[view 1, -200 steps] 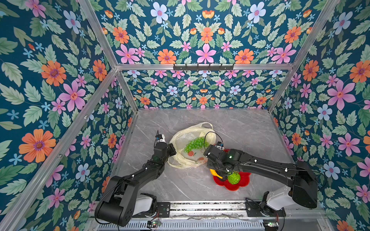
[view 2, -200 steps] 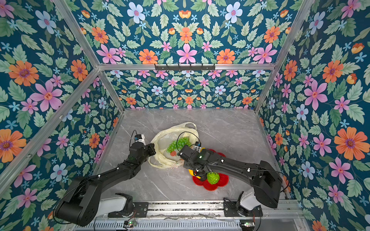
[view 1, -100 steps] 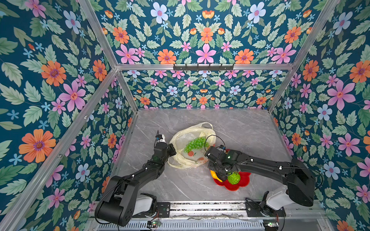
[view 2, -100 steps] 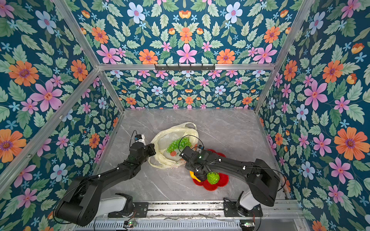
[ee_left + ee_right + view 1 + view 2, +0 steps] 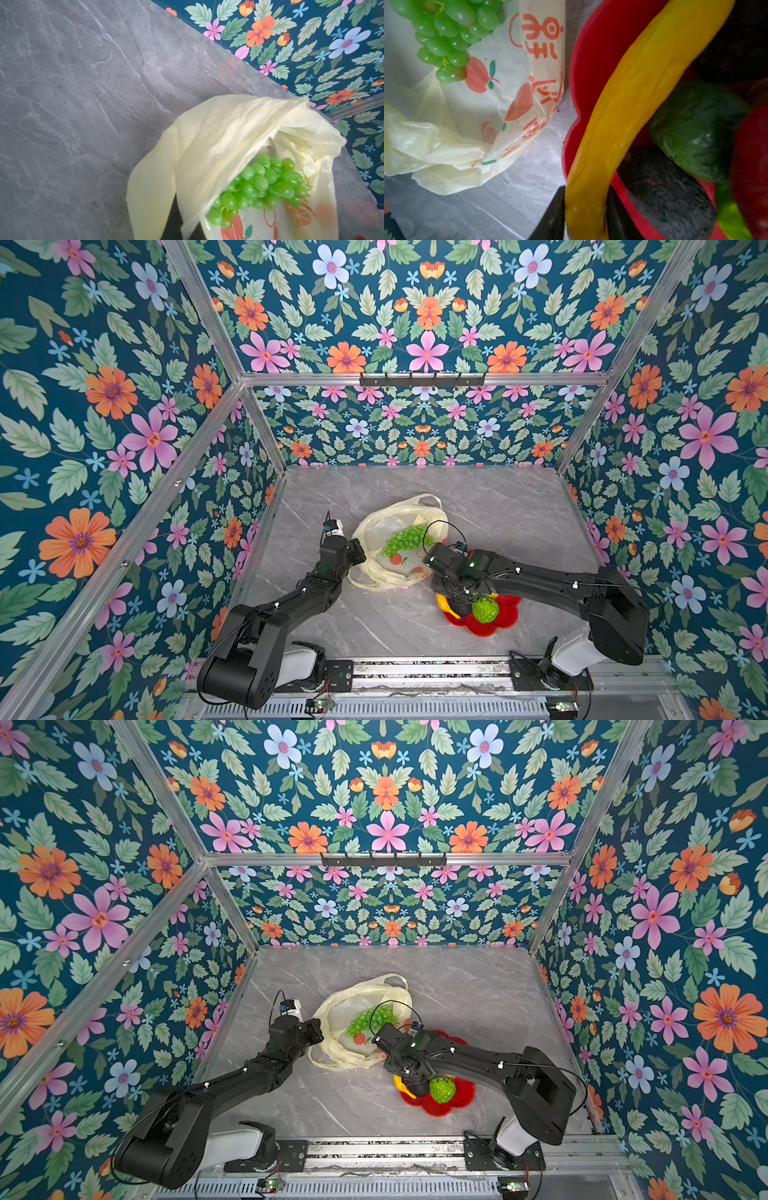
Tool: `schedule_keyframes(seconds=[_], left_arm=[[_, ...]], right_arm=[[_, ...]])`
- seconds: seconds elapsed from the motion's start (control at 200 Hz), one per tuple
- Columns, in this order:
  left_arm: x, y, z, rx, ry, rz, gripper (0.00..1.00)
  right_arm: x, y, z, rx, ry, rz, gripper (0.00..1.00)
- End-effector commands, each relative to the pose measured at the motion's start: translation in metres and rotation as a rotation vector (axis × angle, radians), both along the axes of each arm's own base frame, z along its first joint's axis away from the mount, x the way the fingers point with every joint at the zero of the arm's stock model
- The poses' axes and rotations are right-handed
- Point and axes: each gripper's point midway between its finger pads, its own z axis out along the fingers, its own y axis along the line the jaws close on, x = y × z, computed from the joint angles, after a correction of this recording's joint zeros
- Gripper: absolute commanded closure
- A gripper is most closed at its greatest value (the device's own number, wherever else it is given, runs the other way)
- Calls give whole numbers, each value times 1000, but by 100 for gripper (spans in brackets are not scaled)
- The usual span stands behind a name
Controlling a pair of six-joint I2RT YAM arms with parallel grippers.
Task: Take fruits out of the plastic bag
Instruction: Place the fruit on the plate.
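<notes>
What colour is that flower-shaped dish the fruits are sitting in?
Bright red. The dish shows best in a top view, near the table's front edge.

Black jointed arms, white bases, looping black cables, tapered black right hand.

Bright, even light; near objects blur in wrist views.

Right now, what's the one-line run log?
left gripper shut on pale yellow plastic bag | right gripper astride yellow banana in red flower-shaped dish | green grape bunch in bag
</notes>
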Motion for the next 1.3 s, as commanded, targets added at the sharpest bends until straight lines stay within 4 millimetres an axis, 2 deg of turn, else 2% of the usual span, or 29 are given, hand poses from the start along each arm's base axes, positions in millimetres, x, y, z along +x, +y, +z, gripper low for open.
schedule_keyframes(seconds=[0.0,0.37,0.68,0.805,1.105,1.185,1.3], left_arm=[[2,0,3,1,-9,0,100],[2,0,3,2,-9,-1,100],[2,-1,3,3,-9,-4,100],[3,-2,3,0,-9,-11,100],[3,-5,3,-2,-4,-25,100],[3,-4,4,0,-7,-21,100],[3,-5,4,-1,-7,-24,100]], right_arm=[[-1,-10,-2,-35,-4,-22,65],[-4,-16,-2,-60,2,-23,66],[1,-12,8,-57,-36,9,63],[3,-10,15,-66,-57,26,60],[19,-11,46,-124,-151,95,51],[18,-15,44,-144,-140,96,51],[12,-15,29,-130,-103,84,53]])
